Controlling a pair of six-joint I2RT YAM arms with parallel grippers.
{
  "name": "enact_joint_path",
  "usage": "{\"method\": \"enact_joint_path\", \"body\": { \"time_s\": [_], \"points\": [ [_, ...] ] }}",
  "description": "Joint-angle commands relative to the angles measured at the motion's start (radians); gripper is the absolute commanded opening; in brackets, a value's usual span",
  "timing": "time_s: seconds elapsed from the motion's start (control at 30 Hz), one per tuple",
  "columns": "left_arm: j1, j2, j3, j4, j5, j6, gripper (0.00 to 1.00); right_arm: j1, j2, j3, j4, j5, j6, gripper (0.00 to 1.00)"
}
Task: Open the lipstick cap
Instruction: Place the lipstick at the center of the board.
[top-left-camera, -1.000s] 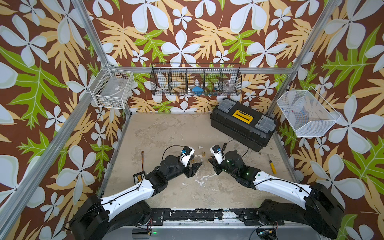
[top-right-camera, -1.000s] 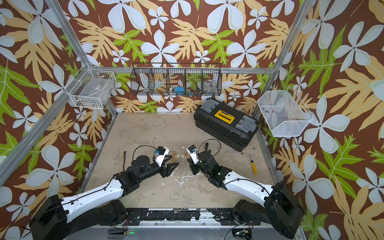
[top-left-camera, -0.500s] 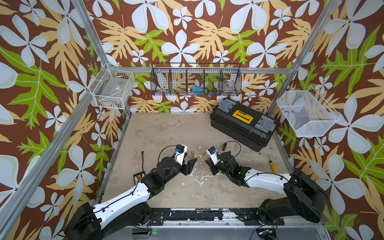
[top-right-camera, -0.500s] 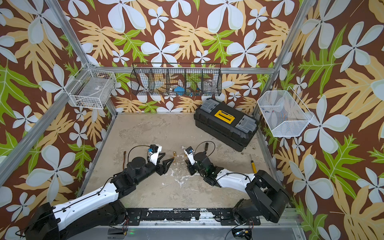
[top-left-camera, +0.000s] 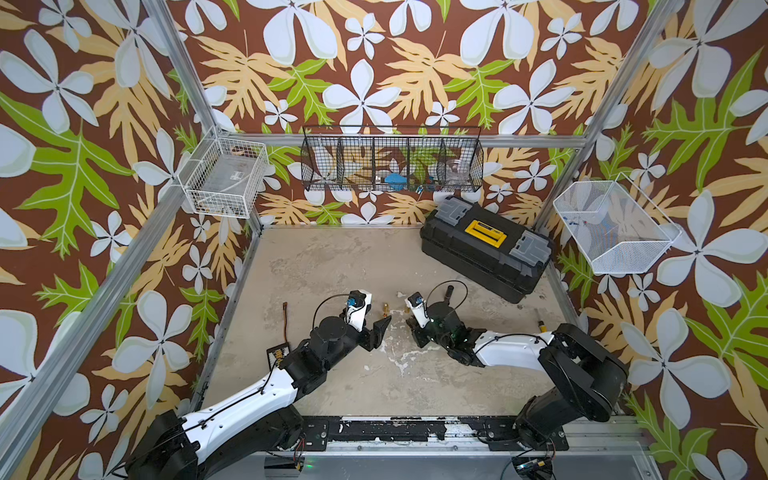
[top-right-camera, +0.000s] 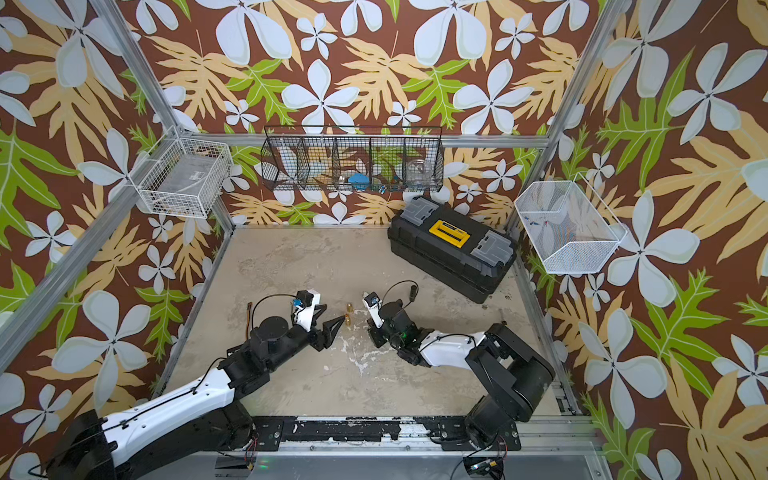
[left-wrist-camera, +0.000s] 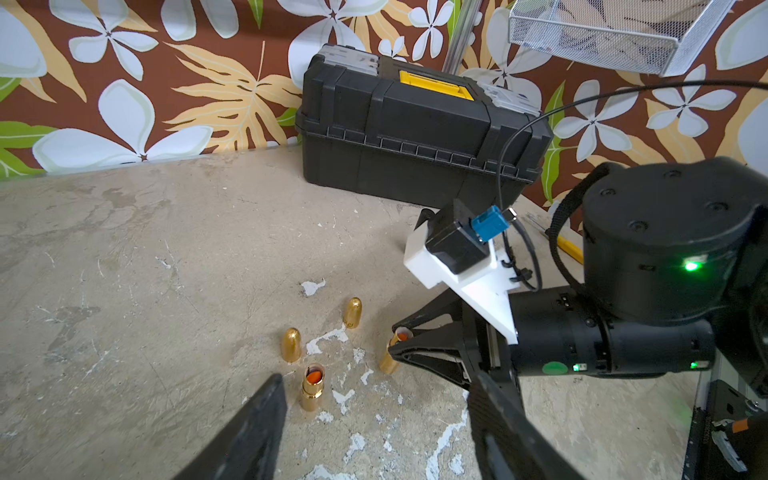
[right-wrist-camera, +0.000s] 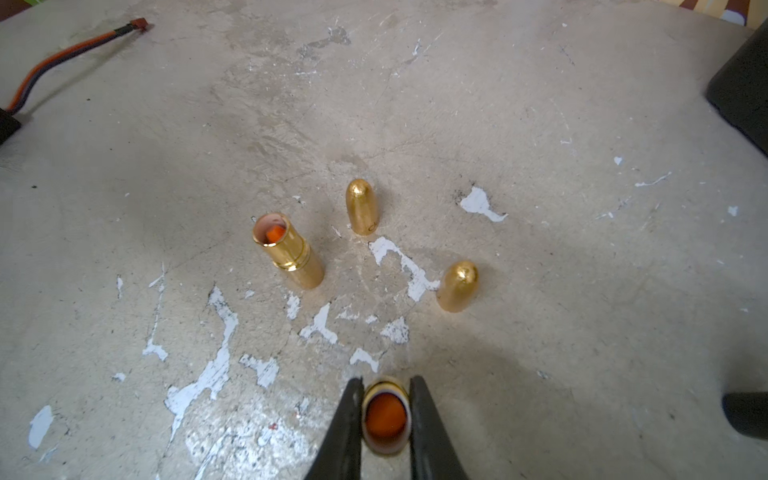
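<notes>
Right gripper (right-wrist-camera: 385, 380): jaws clamped on a gold metal lipstick tube (right-wrist-camera: 385, 415), one dark finger on each side of the barrel. The tube is uncapped. Its open mouth faces the right wrist camera, with orange stick visible inside. The left wrist view shows this tube upright, base on the tabletop.

Left gripper (left-wrist-camera: 376, 378): jaws spread wide, nothing between them. In both top views it sits just beside the right gripper, tip toward tip, near the middle of the table.

Second gold lipstick tube (right-wrist-camera: 289, 253): also uncapped, upright on the table, orange stick recessed in the barrel. It stands free of both grippers.

One gold bullet-shaped cap (right-wrist-camera: 362, 208) stands upright, rounded end up, near the second tube. Another gold rounded cap (right-wrist-camera: 457, 286) stands the same way, apart from the first. Neither is touched. In the top views all the gold pieces are tiny specks between the two arms.

Grey-beige scuffed tabletop (right-wrist-camera: 582, 208): white chipped patches lie around the gold pieces.

Black plastic toolbox with a yellow handle (top-left-camera: 484, 253): at the back right of the table, lid closed, well apart from the lipstick.

Orange-and-black cable (right-wrist-camera: 62, 54): lies on the table toward its left edge.
</notes>
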Motion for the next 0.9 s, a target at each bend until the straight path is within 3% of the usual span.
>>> {"method": "enact_joint_path", "body": {
  "time_s": [0.0, 0.87],
  "points": [
    [0.0, -0.003, -0.001, 0.02, -0.006, 0.012, 0.71, 0.002, 0.01, 0.009, 0.02, 0.019, -0.007, 0.19],
    [0.001, -0.052, -0.028, 0.035, -0.005, 0.064, 0.76, 0.002, 0.035, -0.019, 0.093, 0.042, 0.003, 0.21]
  ]
}}
